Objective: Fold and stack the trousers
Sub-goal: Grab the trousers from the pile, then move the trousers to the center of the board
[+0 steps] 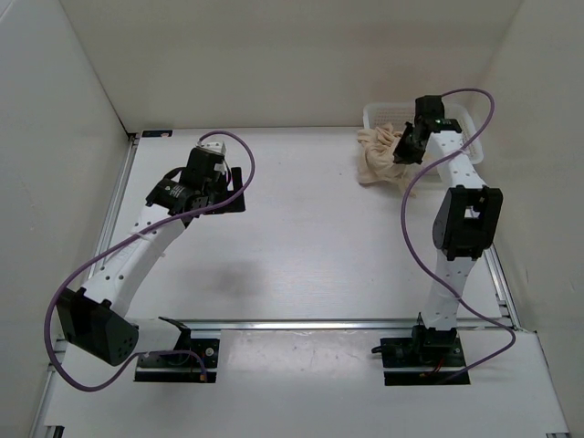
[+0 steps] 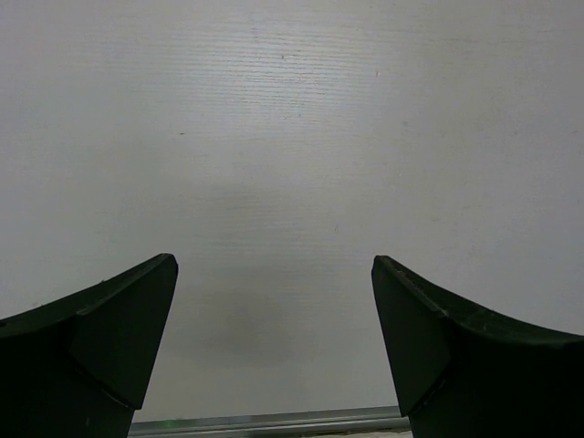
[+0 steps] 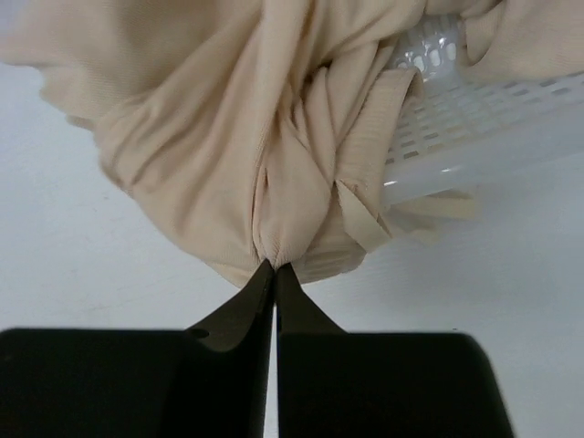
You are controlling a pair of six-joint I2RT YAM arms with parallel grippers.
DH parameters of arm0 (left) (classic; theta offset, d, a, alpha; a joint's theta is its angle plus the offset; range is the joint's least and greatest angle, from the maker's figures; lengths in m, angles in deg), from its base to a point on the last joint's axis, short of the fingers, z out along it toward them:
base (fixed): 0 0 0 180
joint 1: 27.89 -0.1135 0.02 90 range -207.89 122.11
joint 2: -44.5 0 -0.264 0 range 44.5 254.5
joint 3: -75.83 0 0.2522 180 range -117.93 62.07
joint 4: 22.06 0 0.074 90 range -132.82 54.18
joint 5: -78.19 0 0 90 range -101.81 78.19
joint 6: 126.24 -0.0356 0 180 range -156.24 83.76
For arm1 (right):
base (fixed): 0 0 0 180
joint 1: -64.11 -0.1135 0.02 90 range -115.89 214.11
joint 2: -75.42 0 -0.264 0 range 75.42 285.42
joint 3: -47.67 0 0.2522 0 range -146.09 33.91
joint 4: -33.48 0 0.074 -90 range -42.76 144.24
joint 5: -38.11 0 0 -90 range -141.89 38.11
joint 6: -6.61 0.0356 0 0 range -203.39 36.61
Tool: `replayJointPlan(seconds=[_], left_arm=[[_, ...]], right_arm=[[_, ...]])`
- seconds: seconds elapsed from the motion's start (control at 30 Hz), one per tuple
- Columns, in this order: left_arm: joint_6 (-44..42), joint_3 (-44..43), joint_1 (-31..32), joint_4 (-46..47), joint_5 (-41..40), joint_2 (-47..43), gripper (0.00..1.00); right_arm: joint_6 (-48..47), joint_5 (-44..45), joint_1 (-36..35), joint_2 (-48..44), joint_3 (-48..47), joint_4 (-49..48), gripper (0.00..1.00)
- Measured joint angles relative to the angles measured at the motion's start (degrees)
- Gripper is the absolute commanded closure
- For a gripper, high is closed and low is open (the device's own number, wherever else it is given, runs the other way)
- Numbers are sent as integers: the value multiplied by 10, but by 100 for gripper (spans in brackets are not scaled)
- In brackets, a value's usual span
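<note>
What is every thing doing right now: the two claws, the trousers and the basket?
trousers: crumpled, not folded, spilling over the rim of the basket onto the table.
basket: upright, with trousers draped over its edge.
left gripper: open, holding nothing, over the table.
right gripper: shut on a fold of the trousers.

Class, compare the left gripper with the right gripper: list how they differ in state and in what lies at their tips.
1. The left gripper is wide open; the right gripper is shut.
2. The left gripper holds nothing above bare table; the right gripper pinches a fold of the trousers, which spill from the basket.
Shared: both have dark fingers.
</note>
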State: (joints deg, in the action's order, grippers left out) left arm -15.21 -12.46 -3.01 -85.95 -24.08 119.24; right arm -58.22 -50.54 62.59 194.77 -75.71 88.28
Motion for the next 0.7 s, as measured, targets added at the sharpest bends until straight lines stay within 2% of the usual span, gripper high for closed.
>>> replayJointPlan(seconds=[0.1,0.17,0.23,0.3,0.43,0.53,0.6,0.7], left_arm=[[0,-3,0,-1,1,1,0],[0,-16,0,-7,13,5,0],[-2,-36,1,-8,32,14,0],[-4,-62,3,-10,49,26,0],[-5,-116,-1,-21,61,40,0],[-2,-174,-31,-56,78,59,0],[3,-212,-53,-70,83,78,0],[19,-226,-86,-89,83,94,0]], right_arm=[[-4,-4,-5,-11,-60,37,100],[-15,-5,-14,-8,-172,81,100],[-28,-7,-35,-6,-336,114,100],[-37,-19,-63,-33,-435,88,100],[-63,-50,-144,-225,-361,27,100],[-86,-57,-226,-330,-301,18,100],[-94,-47,-289,-395,-219,7,100],[-78,-18,-351,-474,-25,-3,100]])
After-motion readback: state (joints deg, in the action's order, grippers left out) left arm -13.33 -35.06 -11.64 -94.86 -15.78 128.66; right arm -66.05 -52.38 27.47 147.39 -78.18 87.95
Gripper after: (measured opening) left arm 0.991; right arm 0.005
